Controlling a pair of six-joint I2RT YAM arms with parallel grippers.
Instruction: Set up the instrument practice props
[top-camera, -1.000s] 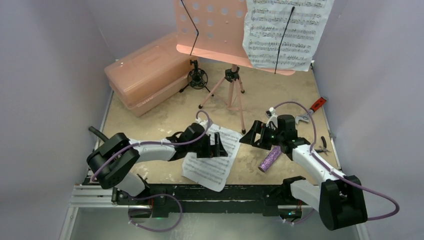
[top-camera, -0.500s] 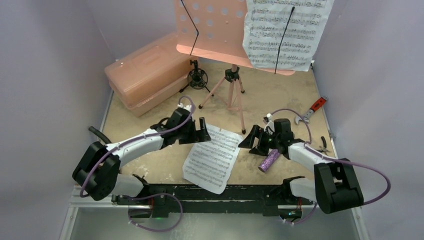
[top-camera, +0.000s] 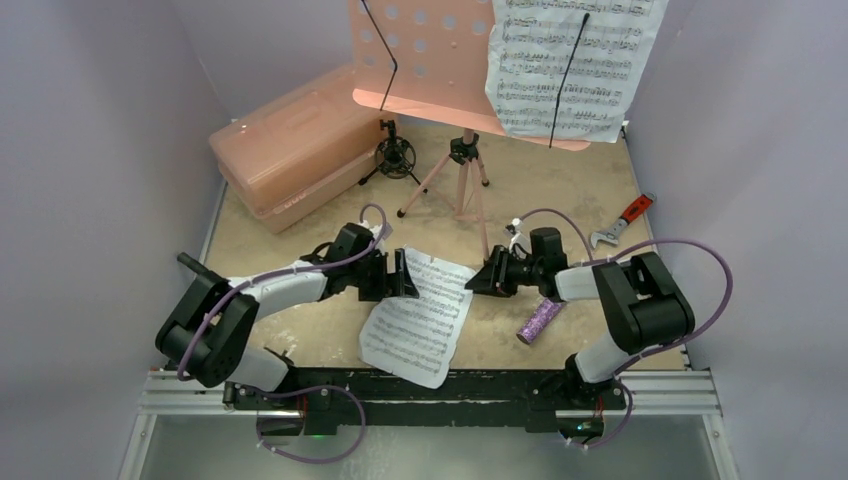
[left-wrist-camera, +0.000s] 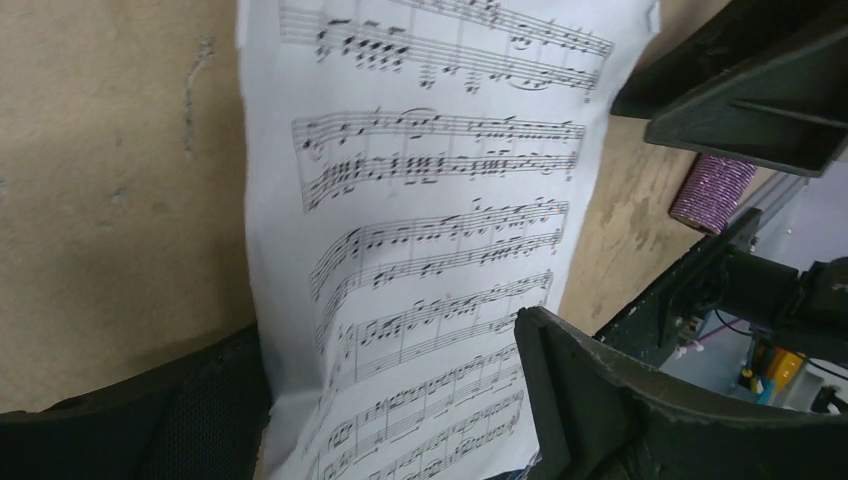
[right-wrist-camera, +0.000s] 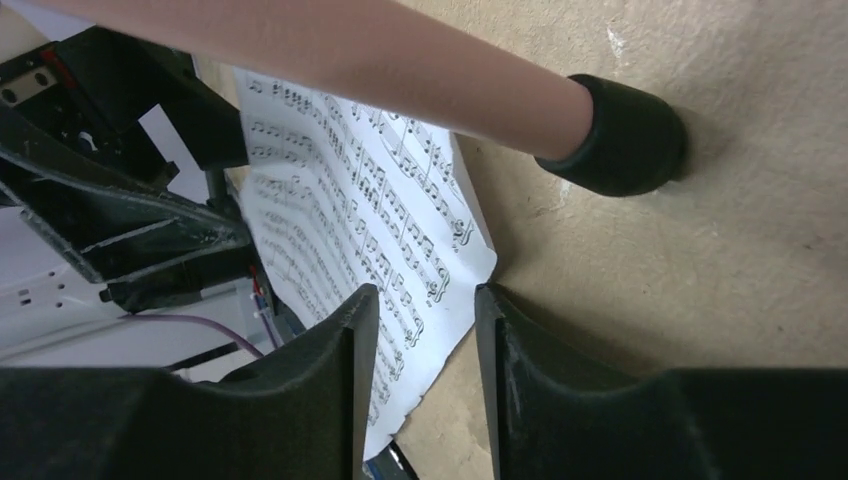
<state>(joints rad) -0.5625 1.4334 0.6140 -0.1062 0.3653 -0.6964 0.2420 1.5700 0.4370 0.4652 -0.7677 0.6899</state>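
— Lying where, the loose sheet-music page (top-camera: 418, 320)?
— Six o'clock on the gritty tan table (top-camera: 560, 190): thin white paper, curling, between both arms. The left gripper (top-camera: 398, 276) sits at the page's nine o'clock, jaws wide, paper between them, unclamped. The right gripper (right-wrist-camera: 418, 310) is at its two o'clock corner, matte black fingers a slit apart, nothing pinched.
— Around it?
— Glittery purple tube (top-camera: 538, 320), a cylinder, at four o'clock. Pink music stand (top-camera: 430, 50) at twelve, its perforated desk carrying the second page (top-camera: 570, 65). One thin leg's black rubber foot (right-wrist-camera: 625, 135) crowds the right gripper. Translucent pink case (top-camera: 290, 145) at ten, black mini tripod (top-camera: 396, 155) at eleven, red-handled wrench (top-camera: 625, 220) at three.
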